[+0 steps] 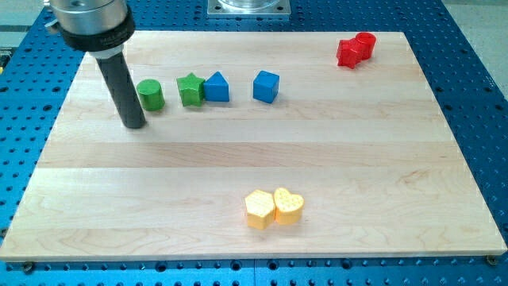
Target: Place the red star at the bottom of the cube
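The red star (pixel 348 53) lies near the view's top right, touching a red cylinder (pixel 365 44) just beyond it. The blue cube (pixel 266 86) sits in the upper middle of the board, well left of the red star. My tip (pixel 134 125) rests on the board at the view's upper left, just left of and below the green cylinder (pixel 150 94), far from both the star and the cube.
A green star (pixel 190 89) and a blue triangular block (pixel 216 87) stand side by side between the green cylinder and the cube. A yellow hexagon (pixel 259 210) and a yellow heart (pixel 288 206) touch near the view's bottom middle. The wooden board (pixel 381 159) lies on a blue perforated table.
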### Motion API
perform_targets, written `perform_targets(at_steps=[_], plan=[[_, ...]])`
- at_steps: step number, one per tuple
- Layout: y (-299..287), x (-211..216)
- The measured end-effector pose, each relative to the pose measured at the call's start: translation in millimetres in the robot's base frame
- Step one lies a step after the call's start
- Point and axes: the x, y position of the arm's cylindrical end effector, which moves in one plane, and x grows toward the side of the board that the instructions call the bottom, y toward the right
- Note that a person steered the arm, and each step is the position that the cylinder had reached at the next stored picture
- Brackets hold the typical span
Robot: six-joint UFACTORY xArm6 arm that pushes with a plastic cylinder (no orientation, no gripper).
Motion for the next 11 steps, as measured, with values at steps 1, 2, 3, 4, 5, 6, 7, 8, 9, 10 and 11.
perform_targets(at_steps=[1,2,3,4,5,6,7,8,9,10,11], plan=[[0.0,-25.8],[-3.3,-26.6],[-25.2,26.0],[57.7,51.1],[196.0,52.1],[307.0,73.7],[390.3,90.2],[438.1,-13.4],[471.1,-120.1],[469.0,-192.3],[416.0,-214.9]])
